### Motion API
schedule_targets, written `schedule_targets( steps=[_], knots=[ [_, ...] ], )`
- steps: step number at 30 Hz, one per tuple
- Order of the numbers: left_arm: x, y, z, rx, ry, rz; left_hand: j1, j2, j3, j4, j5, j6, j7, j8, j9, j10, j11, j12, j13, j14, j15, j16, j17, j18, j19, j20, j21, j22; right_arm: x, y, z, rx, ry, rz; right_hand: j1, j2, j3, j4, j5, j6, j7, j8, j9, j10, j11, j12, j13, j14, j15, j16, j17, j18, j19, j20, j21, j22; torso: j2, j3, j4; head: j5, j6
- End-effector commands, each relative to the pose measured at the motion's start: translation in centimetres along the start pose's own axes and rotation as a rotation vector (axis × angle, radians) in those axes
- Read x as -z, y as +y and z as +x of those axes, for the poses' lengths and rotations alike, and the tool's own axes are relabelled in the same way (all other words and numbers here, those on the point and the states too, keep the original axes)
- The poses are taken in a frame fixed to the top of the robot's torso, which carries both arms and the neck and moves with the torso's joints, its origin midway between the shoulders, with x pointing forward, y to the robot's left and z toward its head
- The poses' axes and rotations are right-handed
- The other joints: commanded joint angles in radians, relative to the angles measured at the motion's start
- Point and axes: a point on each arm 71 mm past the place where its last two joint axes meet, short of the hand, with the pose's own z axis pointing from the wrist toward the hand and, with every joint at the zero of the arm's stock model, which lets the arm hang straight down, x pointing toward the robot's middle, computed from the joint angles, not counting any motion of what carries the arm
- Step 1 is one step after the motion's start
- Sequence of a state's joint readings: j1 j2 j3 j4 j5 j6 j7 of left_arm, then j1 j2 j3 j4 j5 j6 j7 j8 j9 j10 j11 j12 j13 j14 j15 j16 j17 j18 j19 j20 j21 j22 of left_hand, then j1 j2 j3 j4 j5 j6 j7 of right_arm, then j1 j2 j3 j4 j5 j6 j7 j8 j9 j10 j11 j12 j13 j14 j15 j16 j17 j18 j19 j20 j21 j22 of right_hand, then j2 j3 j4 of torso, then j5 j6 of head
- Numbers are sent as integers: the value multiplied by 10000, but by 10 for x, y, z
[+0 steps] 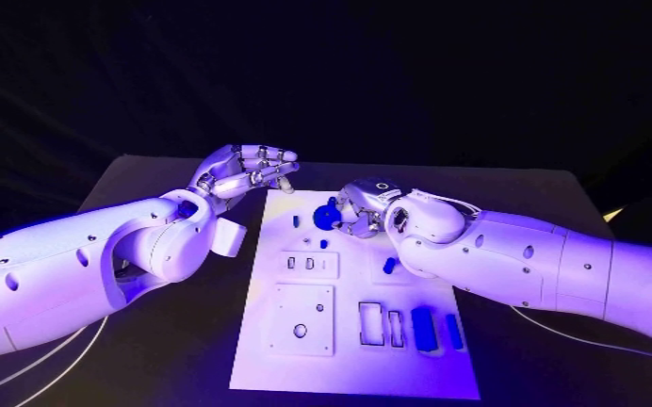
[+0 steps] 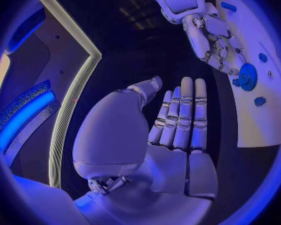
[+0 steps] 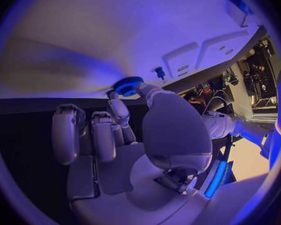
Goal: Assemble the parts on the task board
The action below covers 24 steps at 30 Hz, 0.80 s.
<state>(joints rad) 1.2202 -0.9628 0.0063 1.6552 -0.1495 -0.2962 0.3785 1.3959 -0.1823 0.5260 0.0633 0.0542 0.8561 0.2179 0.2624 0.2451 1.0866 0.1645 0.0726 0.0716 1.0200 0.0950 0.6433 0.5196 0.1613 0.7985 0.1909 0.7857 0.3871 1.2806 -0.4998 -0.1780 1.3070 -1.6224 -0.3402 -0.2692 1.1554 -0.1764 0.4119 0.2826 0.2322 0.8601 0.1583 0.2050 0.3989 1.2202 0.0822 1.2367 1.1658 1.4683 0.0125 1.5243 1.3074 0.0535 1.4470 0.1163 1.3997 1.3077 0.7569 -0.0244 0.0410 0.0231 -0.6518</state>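
A white task board (image 1: 356, 350) lies lengthwise in the middle of a black desk (image 1: 150, 181), its far end between the two robot hands. Bare desk shows along both long edges of the board, with more of it uncovered toward 9 o'clock; at 3 o'clock the right arm lies across the board's edge and hides that side.

The left robot hand (image 1: 249, 173) hovers off the board's far corner at about 11 o'clock, over the dark desk. It holds nothing; the wrist view shows its fingers (image 2: 181, 115) straight, side by side, with the thumb apart.

The right robot hand (image 1: 356, 209) sits at the board's far end, around 12 o'clock. It pinches a round blue gear-like part (image 3: 128, 85) with a toothed rim, which is right at the board's surface (whether it is seated there I cannot tell).

Counted from the head view: one blue gear in the fingers, one small blue piece (image 1: 390, 265) at mid-board beside the right arm, and two upright blue bars (image 1: 425, 330) at the near end around 5 o'clock. Two small blue studs (image 1: 322, 245) dot the far half. Raised white blocks with slots and holes number two on the 7 o'clock side.
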Motion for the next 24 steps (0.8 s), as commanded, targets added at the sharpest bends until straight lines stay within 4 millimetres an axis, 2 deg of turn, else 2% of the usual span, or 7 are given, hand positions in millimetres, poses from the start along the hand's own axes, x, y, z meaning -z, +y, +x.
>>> schedule_targets(
  steps=[1,6,11,17,18,21,24],
  knots=[
    [-1,-2,1,9,25,65,10,82,20,-10,10,-72,176,-53,16,-73,6,-60,0,-79,-21,41,13,182,-51,5,35,9,1,0,1,24,183,-42,-91,-16,69,-12,59,73,22,38,-14,69,-29,16,9,808,-48,49,1736,-79,57,-12,17,1338,0,2,0,7,-10],
    [-1,-1,1,5,19,61,10,82,20,-10,10,-72,176,-53,16,-73,6,-60,0,-79,-21,41,13,182,-51,5,35,9,5,-4,-1,-31,-113,45,-96,-11,127,-22,103,114,9,61,-14,110,-40,48,41,809,-57,49,1733,-86,78,-17,44,1363,-7,7,5,0,-6],
    [-1,-1,-1,-9,-11,57,10,82,20,-10,10,-72,176,-53,16,-73,6,-60,0,-79,-21,41,13,182,-51,5,35,9,17,-16,-7,-171,-556,227,-75,-18,190,-50,137,137,1,75,-17,128,-50,60,54,809,-65,49,1733,-94,104,-23,77,1392,-28,-2,-27,-12,21],
    [-1,-1,-3,-17,-31,57,10,82,20,-10,10,-72,176,-53,16,-73,6,-60,0,-79,-21,41,13,182,-51,5,35,9,40,-36,-25,-768,-931,405,-19,-286,230,-145,3,88,-2,50,-56,95,-54,13,3,795,-74,23,1679,-75,54,-37,-5,1347,-67,5,-81,-79,94],
    [-1,0,-3,-16,-28,57,20,86,27,-21,9,-84,185,-61,19,-86,13,-61,-1,-92,-16,51,13,181,-76,7,61,25,44,-40,-28,-888,-977,389,-125,-484,33,-75,-130,66,7,41,-70,99,-42,12,3,786,-65,6,1647,-63,19,-34,-58,1315,-72,7,-87,-99,106],
    [-2,0,-3,-23,15,69,20,86,27,-21,9,-84,185,-61,19,-86,13,-61,-1,-92,-16,51,13,181,-76,7,61,25,58,-57,-39,-1344,-1099,341,260,-523,-719,14,-1016,-14,40,20,-136,49,-8,-45,-49,757,-29,-52,1542,-27,-81,-9,-228,1234,-109,16,-114,-117,103],
    [-3,1,-4,-48,34,85,10,74,19,-22,7,-96,189,-68,19,-96,19,-63,-2,-102,-9,53,13,178,-93,11,72,32,73,-80,-47,-2021,-1058,438,957,-481,-1218,-60,-1067,-49,50,31,-175,-25,-6,-105,-101,754,-25,-61,1538,-13,-120,-3,-307,1212,-153,16,-174,-145,126]
  ],
)
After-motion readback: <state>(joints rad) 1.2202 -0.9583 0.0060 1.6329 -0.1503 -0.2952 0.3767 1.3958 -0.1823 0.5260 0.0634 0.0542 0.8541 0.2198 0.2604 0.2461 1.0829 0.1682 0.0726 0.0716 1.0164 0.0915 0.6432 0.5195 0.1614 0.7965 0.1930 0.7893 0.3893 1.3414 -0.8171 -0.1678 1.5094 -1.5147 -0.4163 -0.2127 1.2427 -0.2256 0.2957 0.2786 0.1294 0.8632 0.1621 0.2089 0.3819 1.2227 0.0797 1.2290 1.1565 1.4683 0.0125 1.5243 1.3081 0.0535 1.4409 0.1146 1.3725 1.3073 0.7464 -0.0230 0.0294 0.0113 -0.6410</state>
